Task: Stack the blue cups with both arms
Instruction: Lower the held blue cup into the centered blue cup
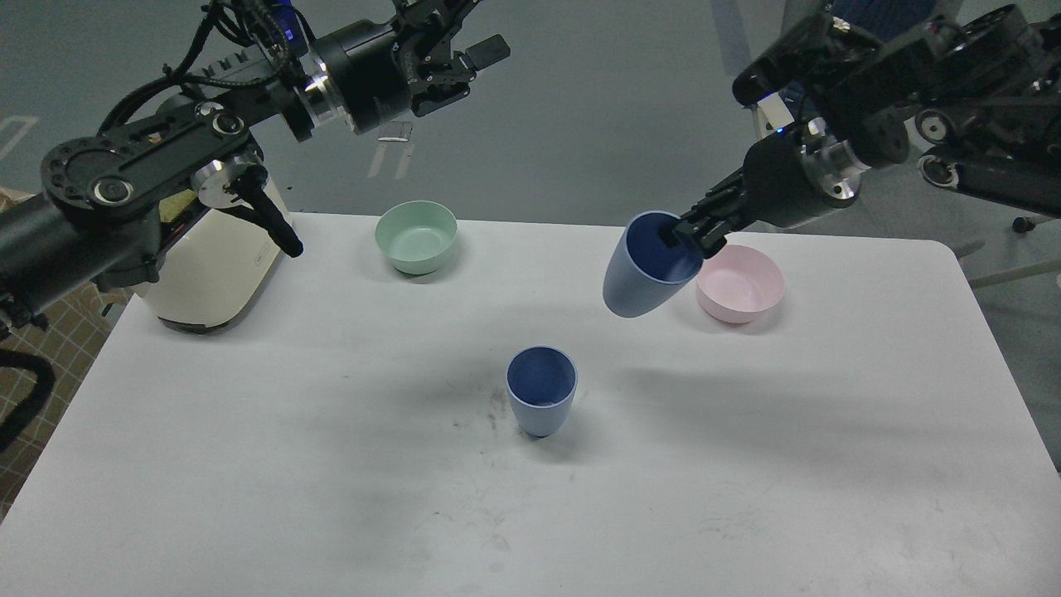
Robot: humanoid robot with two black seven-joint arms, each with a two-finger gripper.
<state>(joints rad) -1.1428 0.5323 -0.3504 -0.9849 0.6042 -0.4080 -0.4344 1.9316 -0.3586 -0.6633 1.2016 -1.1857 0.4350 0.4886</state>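
Observation:
One blue cup (541,391) stands upright on the white table (331,464), near its middle. My right gripper (686,235) is shut on the rim of the second blue cup (642,269) and holds it tilted in the air, up and to the right of the standing cup. My left gripper (477,41) is raised high at the back left, far from both cups. Its fingers are spread and hold nothing.
A mint-green bowl (416,237) sits at the back centre-left. A pink bowl (740,283) sits at the back right, just behind the held cup. A cream-white appliance (217,269) stands at the table's left edge under my left arm.

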